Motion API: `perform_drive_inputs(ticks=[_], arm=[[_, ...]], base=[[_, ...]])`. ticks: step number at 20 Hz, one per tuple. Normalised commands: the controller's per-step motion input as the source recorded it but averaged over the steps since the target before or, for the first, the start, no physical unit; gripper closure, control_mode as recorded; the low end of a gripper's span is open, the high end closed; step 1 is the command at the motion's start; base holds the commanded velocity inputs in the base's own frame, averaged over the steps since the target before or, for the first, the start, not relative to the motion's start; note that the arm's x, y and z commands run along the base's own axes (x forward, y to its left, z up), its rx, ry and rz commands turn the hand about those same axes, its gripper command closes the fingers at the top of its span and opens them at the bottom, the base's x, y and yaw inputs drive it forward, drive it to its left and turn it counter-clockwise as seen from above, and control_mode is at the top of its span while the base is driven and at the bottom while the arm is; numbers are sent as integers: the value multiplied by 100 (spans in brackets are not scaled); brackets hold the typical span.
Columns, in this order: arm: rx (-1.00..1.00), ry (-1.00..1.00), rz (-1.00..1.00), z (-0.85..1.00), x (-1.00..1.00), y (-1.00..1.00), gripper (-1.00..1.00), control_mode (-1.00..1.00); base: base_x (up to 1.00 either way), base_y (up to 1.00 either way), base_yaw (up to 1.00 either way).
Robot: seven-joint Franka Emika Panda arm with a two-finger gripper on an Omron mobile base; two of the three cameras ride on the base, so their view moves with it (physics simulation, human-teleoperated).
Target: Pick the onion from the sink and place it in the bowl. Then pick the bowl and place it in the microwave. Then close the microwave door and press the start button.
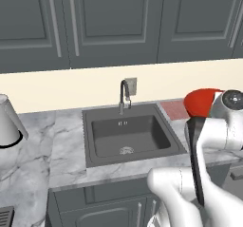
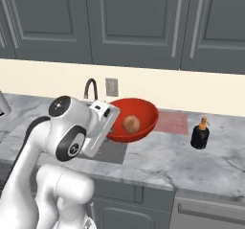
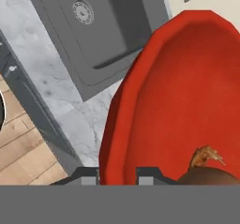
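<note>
Bowl (image 3: 187, 92) rim between claw (image 3: 118, 175) tips

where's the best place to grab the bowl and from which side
By the rim, pinching its thin wall from the sink side. The bowl is wide and shallow, far too broad to span, and the onion sits inside, so an edge grip keeps clear of it. The gripper already straddles the near rim that way, bowl lifted and tilted.

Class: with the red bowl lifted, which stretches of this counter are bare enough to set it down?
Bare marble lies left of the dark grey sink, and in front of the pink mat and the black soap bottle. It is crowded where the gripper holds the glossy red bowl.
</note>
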Motion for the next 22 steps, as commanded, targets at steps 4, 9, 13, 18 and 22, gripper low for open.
perform_drive_inputs(ticks=[4, 9, 13, 18, 22], arm=[[0, 0, 7, 100, -69, 61, 100, -100], [0, 3, 7, 100, -56, 56, 100, -100], [0, 1, 21, 57, -51, 32, 100, -100], [-1, 0, 20, 37, -37, 8, 100, -100], [-3, -11, 17, -13, -38, 2, 100, -100]], base=[[0, 0, 0], [0, 0, 0], [0, 0, 0], [0, 0, 0], [0, 0, 0]])
